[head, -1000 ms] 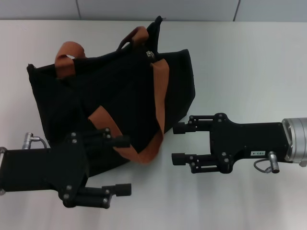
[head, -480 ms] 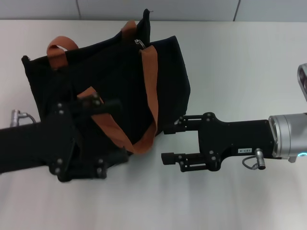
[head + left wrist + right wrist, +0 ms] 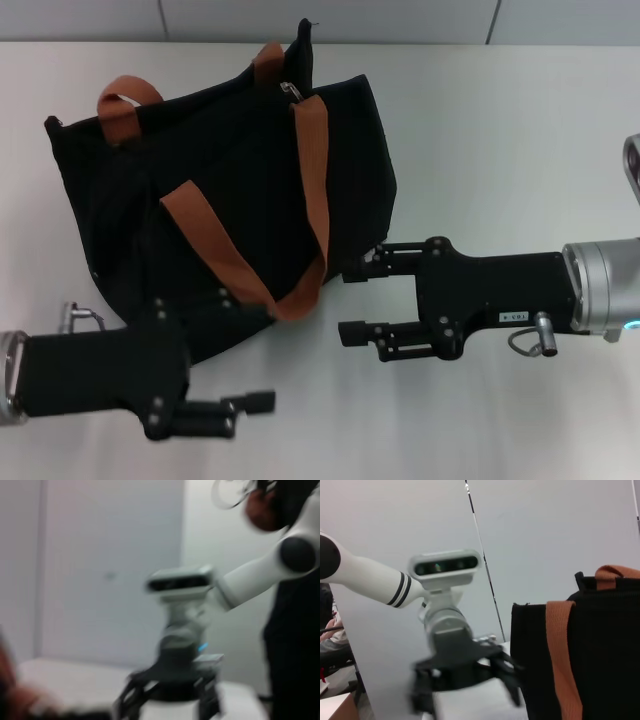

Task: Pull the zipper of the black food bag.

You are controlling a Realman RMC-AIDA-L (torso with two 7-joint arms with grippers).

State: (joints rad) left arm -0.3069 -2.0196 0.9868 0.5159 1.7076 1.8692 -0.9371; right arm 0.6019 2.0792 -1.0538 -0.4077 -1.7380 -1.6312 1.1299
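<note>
The black food bag [image 3: 230,150] lies on its side on the white table [image 3: 500,130], with orange-brown straps [image 3: 310,170] draped across it. The silver zipper pull [image 3: 291,91] sits at the bag's far top edge. My left gripper [image 3: 268,356] is open at the bag's near lower edge; its upper finger overlaps the fabric and holds nothing. My right gripper [image 3: 352,298] is open and empty, just right of the bag's near corner and the strap loop. The right wrist view shows the bag [image 3: 590,655] and, blurred, my left gripper [image 3: 465,680].
The table's back edge meets a grey wall [image 3: 330,20]. Bare table surface lies to the right of the bag and in front of both grippers. The left wrist view shows my right arm [image 3: 175,680] blurred, with a white arm link behind it.
The bag first shifted up and left. My left gripper, which lay over the bag's lower left half a second ago, has moved toward the near side and slightly right. My right gripper barely moved.
</note>
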